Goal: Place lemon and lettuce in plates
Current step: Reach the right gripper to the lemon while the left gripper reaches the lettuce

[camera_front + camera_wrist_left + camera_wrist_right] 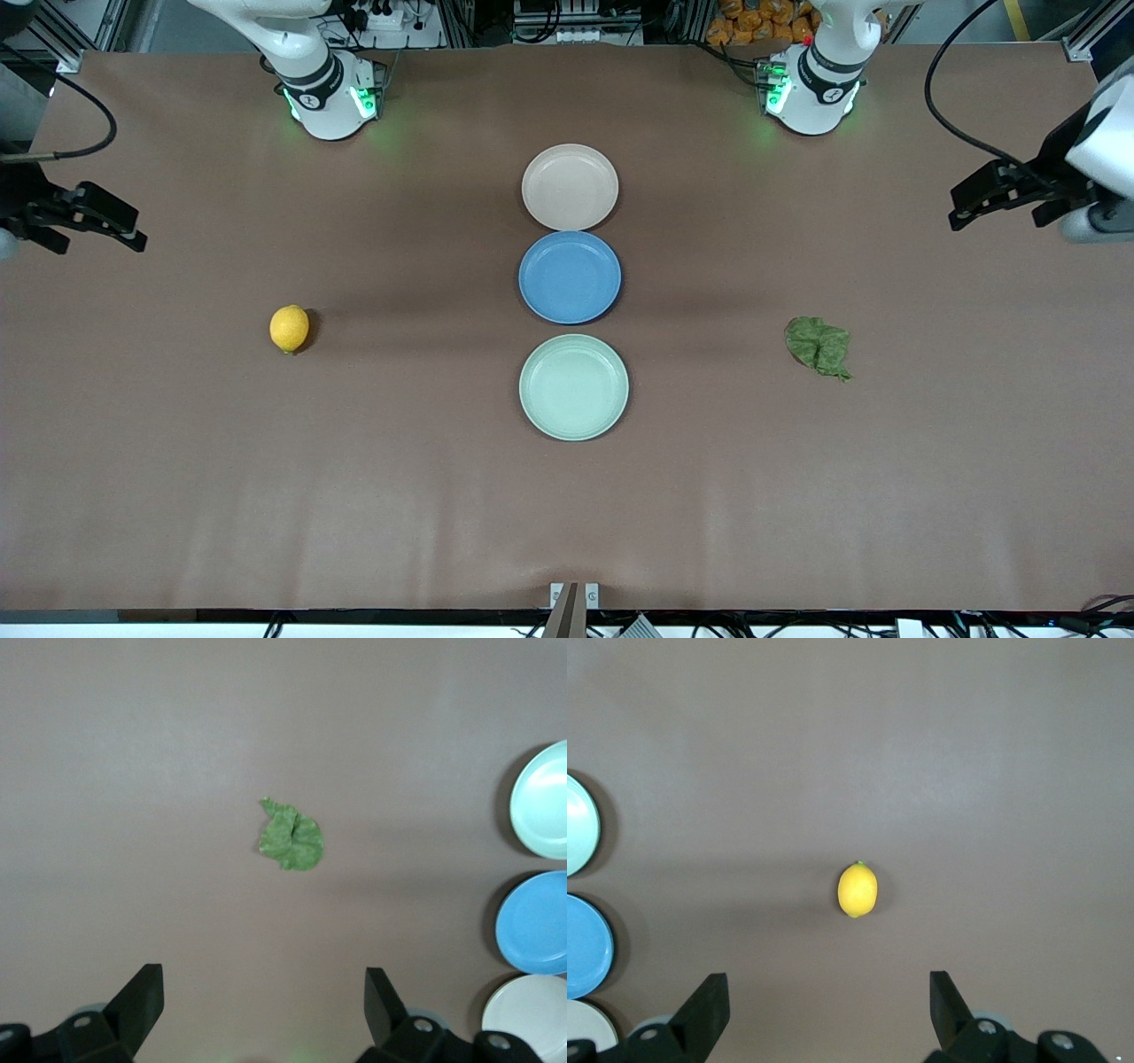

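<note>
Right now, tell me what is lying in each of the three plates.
Nothing lies in the beige-pink plate, blue plate or mint green plate. The lemon and lettuce rest on the table. Nothing covers the plates.

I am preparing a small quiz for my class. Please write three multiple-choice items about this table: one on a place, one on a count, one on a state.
1. Where does the lemon lie?
A. on the blue plate
B. on the bare table, toward the right arm's end
C. beside the lettuce

2. How many plates are in the row?
A. two
B. three
C. four

3. How are the left gripper's fingers?
A. open, holding nothing
B. shut on the lettuce
C. shut on the lemon

Answers:
1 B, it rests on the table.
2 B: pink, blue and green.
3 A, the lettuce lies untouched.
</note>
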Available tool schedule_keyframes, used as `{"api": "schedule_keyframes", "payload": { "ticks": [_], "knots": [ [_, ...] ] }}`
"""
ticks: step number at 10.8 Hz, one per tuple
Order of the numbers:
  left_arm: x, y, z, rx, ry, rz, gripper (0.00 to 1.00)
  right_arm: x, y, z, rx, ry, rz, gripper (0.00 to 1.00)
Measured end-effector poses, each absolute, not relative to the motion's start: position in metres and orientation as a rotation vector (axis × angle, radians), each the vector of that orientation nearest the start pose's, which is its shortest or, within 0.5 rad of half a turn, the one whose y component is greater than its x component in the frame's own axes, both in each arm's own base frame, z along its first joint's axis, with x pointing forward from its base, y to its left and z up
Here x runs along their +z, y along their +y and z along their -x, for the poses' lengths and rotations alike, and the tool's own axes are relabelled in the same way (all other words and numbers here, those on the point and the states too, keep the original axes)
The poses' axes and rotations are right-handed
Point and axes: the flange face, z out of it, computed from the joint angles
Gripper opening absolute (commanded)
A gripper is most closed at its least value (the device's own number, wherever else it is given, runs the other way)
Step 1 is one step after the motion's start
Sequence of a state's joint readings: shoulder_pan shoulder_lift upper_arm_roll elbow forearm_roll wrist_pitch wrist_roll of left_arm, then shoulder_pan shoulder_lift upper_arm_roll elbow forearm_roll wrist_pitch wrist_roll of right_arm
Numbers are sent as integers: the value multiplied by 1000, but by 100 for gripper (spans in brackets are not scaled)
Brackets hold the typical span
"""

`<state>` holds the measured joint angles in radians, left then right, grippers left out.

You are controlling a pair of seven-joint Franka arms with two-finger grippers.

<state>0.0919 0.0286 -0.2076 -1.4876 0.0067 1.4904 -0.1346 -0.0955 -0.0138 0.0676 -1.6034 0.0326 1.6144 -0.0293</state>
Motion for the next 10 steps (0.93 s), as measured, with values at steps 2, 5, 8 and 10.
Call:
{"api": "schedule_keyframes", "payload": {
  "ticks": [2,5,8,10],
  "knots": [
    [600,-57,-562,105,-9,3137,100,579,-18,-563,6,18,3108,100],
    [526,-59,-573,99,-2,3141,100,508,-20,-570,92,27,3103,100],
    [456,-50,-572,60,-21,3147,100,448,-24,-567,176,42,3096,100],
    [400,-47,-564,15,-17,3152,100,400,-30,-556,205,69,3093,100]
  ]
}}
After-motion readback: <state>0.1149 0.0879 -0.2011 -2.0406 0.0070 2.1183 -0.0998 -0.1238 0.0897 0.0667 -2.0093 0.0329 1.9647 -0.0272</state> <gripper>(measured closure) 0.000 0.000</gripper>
